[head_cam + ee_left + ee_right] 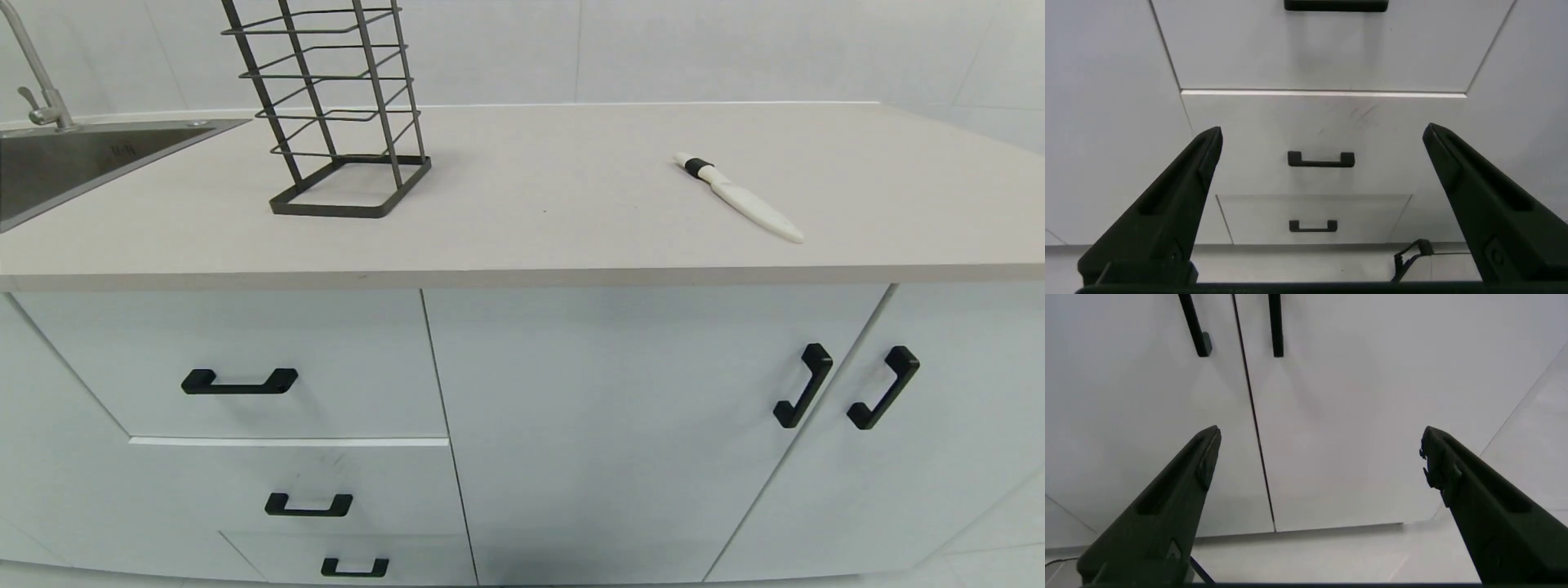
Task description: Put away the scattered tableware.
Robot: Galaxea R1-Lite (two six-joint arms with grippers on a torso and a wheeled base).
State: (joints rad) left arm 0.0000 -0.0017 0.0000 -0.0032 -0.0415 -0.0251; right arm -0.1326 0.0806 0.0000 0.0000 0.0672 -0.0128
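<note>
A white knife with a black band on its handle (737, 196) lies on the right part of the beige countertop (539, 204), blade pointing toward the front right. A dark wire rack (333, 106) stands upright on the countertop to the left of centre. My left gripper (1323, 139) is open, held low in front of the white drawer fronts (1323, 139). My right gripper (1319, 437) is open too, facing the white cabinet doors (1331, 416) near the floor. Neither holds anything.
A steel sink (65, 163) with a tap (37, 77) is set into the counter at the far left. Below the counter are drawers with black handles (239, 381) and double doors with black handles (804, 385). A tiled wall backs the counter.
</note>
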